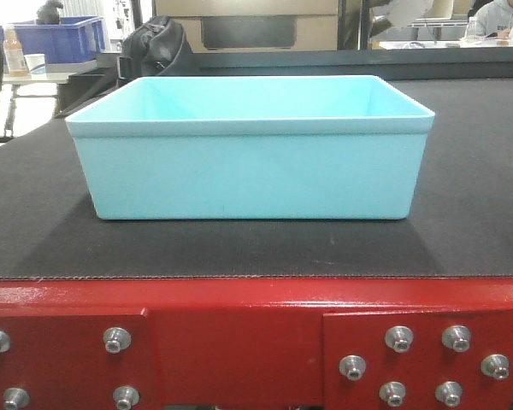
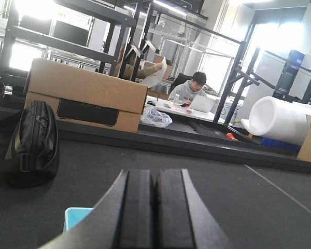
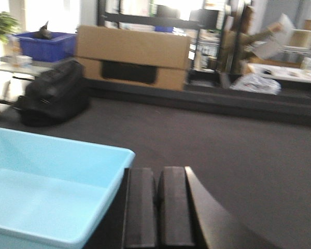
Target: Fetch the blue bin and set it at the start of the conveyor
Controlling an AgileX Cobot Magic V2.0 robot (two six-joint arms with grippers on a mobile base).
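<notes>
In the front view, one blue bin (image 1: 250,149) stands on the dark belt of the conveyor start (image 1: 256,248), close to the red frame (image 1: 239,342) at the belt's end. The bin sits upright and nothing can be seen inside it. Ten silver bolts show on the red frame, four on the left plate and six on the right. Neither claw appears in this view. Far behind, a dark blue crate (image 1: 60,38) stands on a table, and a black bag (image 1: 154,47) lies at the far edge of the belt.

In the left wrist view, the left claw (image 2: 155,212) is clenched, its two pads pressed together with nothing between them. Only one small corner of the bin (image 2: 78,215) shows, to the left of the claw. Two cardboard boxes (image 2: 85,93) are stacked behind the belt.

In the right wrist view, the right claw (image 3: 158,212) is also clenched and grasps nothing. It is just beside the bin's right rim (image 3: 52,187), and the bin is empty.
</notes>
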